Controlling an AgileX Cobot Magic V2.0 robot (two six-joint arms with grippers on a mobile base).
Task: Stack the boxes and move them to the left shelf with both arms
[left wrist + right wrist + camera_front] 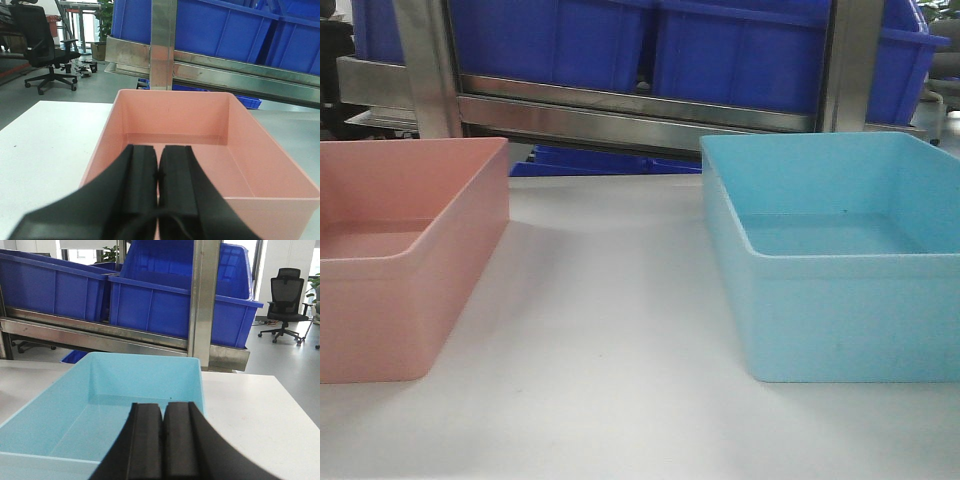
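- Pink box (170, 112) and blue box (145, 375) both sit empty on the white surface (610, 390), on the near side of the steel rack (620, 118). They are well apart from each other and not yet stacked.
- Nearest of all, the left gripper (159, 150) points level, short of the pink box's wall farthest from the rack. Its jaws are pressed together with nothing between them.
- The right gripper (162, 407) likewise points level, short of the blue box's wall farthest from the rack, jaws closed and empty.
- Step in hand, as I judge it: take hold of one box and nest it in the other. The jaws must part first, then straddle the thin wall, one side inside and one outside, and come down squarely before closing.
- A grip on one wall of a shallow tub will likely let it tip, so lift level, slow and low.
- Line the lifted box up with the other's rim before lowering; same-sized tubs may jam if skewed.
- Farthest off, the rack carries dark blue crates (720, 50); keep the lifted box clear of the rack's front.
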